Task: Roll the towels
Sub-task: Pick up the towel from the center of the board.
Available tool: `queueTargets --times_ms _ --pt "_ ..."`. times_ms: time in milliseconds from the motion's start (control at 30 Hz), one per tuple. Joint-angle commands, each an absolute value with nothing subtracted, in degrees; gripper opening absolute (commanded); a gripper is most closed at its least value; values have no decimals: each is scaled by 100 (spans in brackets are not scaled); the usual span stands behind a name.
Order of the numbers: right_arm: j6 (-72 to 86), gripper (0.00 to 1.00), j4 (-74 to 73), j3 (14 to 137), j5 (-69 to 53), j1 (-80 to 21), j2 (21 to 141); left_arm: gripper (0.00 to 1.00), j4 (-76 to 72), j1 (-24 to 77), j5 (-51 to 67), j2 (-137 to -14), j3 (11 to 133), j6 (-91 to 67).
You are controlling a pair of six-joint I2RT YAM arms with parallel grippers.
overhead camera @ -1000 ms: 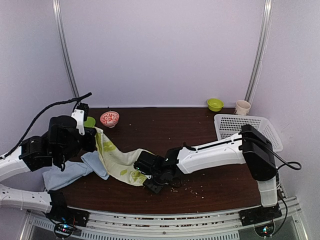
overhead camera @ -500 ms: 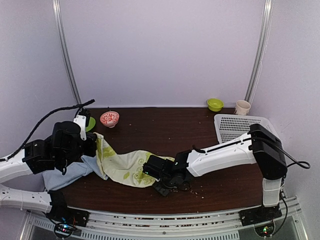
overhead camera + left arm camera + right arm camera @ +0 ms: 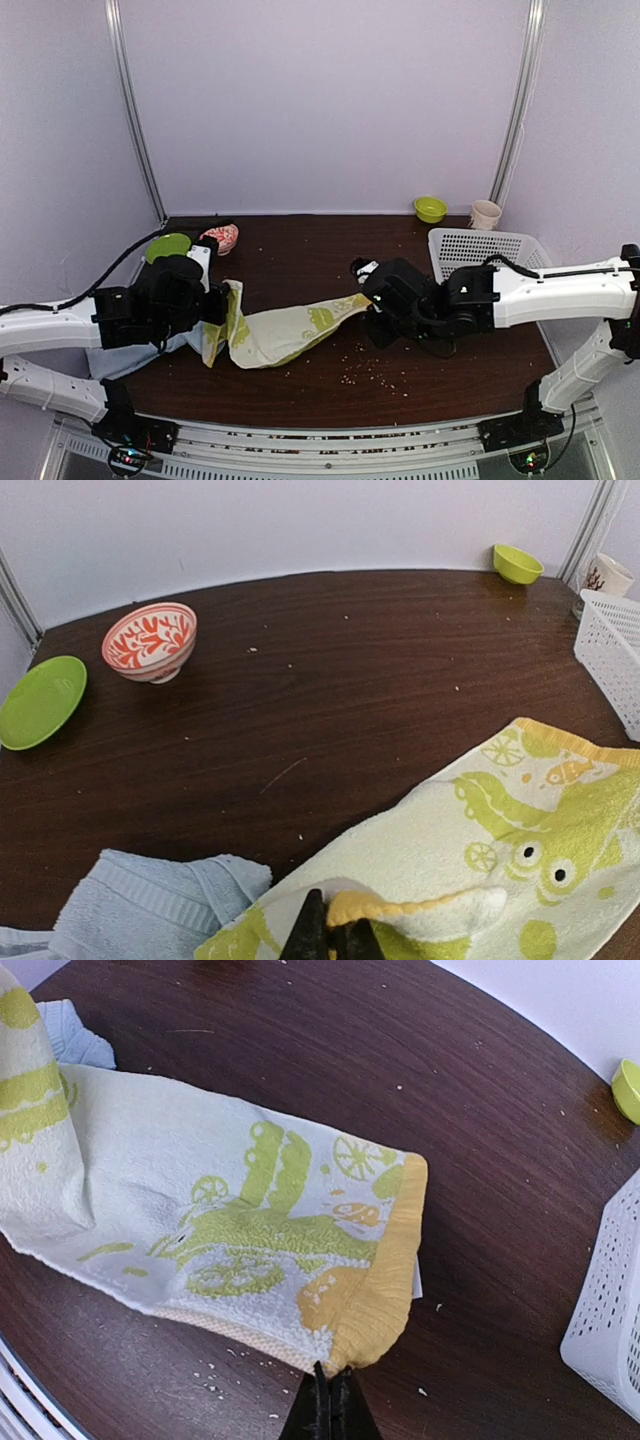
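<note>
Gripping lime-green towel (image 3: 288, 335) by yellow edge, left jaws and right jaws both clenched

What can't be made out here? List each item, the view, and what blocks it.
- Pale blue towel: top view, mostly under the left arm; left wrist view, cut by the bottom edge.
- Left gripper and right gripper: top view, grip points on the patterned towel hidden by their own wrists.
- White basket: right wrist view, cut by the right edge.
- Cup print: top view, too small.
</note>
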State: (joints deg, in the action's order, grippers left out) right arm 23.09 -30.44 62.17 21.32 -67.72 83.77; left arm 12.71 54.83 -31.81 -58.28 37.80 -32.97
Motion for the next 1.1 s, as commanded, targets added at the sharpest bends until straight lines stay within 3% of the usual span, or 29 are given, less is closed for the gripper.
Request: queueTargets --times_ms 0,200,267,367,433,500,567,867,933,1067 --pt "2748 0 -2987 5492 2577 -6746 8232 0 473 5449 -2828 -6339 3639 -3677" --pt "3132 0 -2743 4761 2429 -6746 7954 0 1133 5460 -3007 -6379 3247 -4351" --pt "3159 0 -2742 4654 2415 -6748 7872 5 1297 5457 -2945 -6307 3094 -4534" --pt "3152 0 -2727 4574 2364 -6744 7823 25 1551 5451 -2819 -6196 2923 -4814" --pt "3145 0 -2709 4554 2340 -6743 7822 51 1723 5457 -2717 -6114 2912 -4919" --pt "3123 0 -2707 4587 2313 -6742 7827 70 2022 5458 -2640 -6030 3010 -5043" --pt "3092 0 -2707 4608 2314 -6741 7814 79 2359 5459 -2549 -5967 3162 -5228" --pt "3093 0 -2711 4654 2296 -6746 7749 82 3412 5471 -1977 -6113 3919 -6357" --pt "3102 0 -2716 4649 2298 -6743 7728 96 3421 5511 -1883 -6088 4025 -6464" --pt "3107 0 -2694 4646 2281 -6745 7740 98 3365 5567 -1710 -6058 4241 -6521"
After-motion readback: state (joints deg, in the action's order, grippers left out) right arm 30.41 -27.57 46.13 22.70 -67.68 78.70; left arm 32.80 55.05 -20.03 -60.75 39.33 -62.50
